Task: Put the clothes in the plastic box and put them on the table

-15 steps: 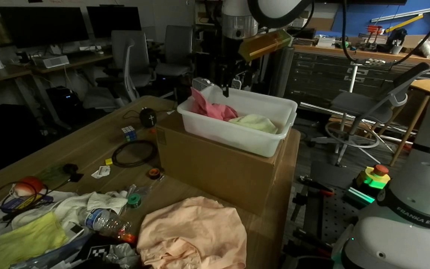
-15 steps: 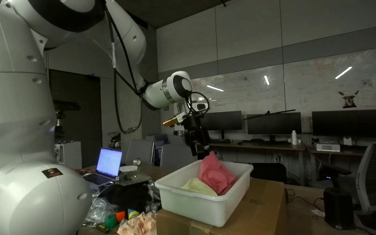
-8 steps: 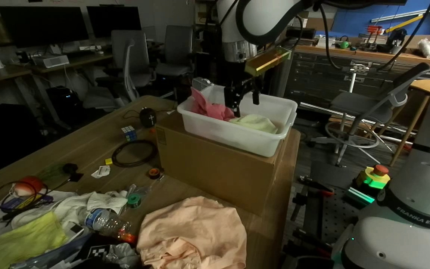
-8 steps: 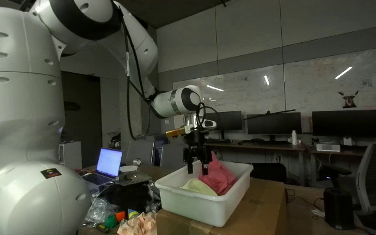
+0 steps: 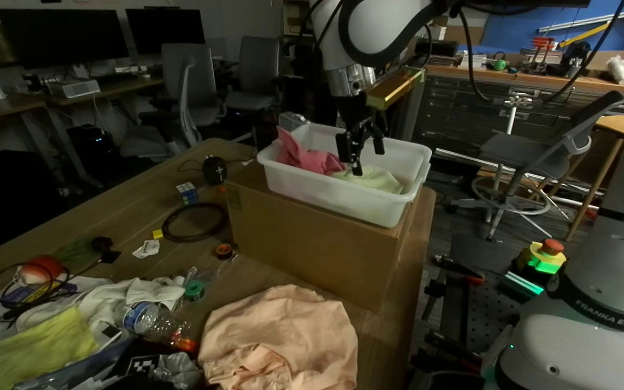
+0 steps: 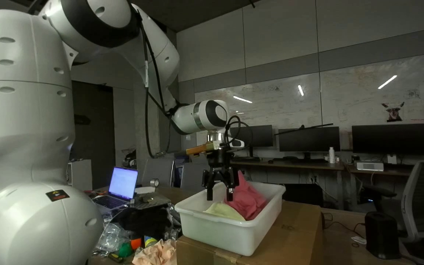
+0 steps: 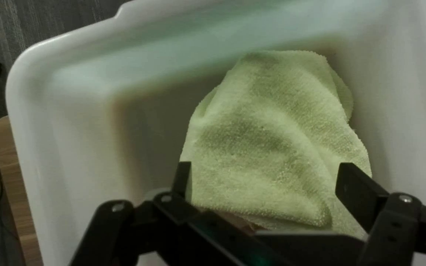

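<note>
A white plastic box (image 5: 339,201) holds a pale yellow-green cloth (image 5: 377,180) and a bunched pink cloth (image 5: 314,161). In an exterior view the box (image 6: 215,235), the pale cloth (image 6: 223,211) and the pink cloth (image 6: 248,200) show again. My gripper (image 5: 369,161) points down over the box, and its open fingers also show in an exterior view (image 6: 219,198). In the wrist view the fingers (image 7: 264,171) stand apart on either side of the pale cloth (image 7: 272,136), with nothing gripped. Whether they touch the cloth I cannot tell. The pink cloth is not clearly visible there.
The box stands on a cardboard box (image 5: 312,244) on the wooden table (image 5: 382,346). A peach cloth (image 5: 285,336), a plastic bottle (image 5: 152,322), a yellow cloth (image 5: 36,346) and other clutter lie on the table. A black cable coil (image 5: 195,222) and a laptop (image 6: 122,184) are further away.
My gripper has swung from a tilted pose near the pink cloth to a downward pose over the pale cloth. Its fingers show clearly spread in the later frames. The cloths and box look unmoved.
</note>
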You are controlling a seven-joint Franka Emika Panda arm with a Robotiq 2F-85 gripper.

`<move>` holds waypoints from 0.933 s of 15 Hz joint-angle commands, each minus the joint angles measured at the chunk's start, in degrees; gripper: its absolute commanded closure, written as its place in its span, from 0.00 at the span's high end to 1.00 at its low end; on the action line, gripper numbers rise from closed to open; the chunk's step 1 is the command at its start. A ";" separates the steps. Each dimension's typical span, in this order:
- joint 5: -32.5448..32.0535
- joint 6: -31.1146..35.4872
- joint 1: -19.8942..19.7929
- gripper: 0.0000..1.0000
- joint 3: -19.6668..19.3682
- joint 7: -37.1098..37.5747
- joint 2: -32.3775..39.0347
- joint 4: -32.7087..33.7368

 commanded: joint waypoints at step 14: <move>-0.53 9.21 0.15 0.94 -1.34 -5.07 6.55 0.44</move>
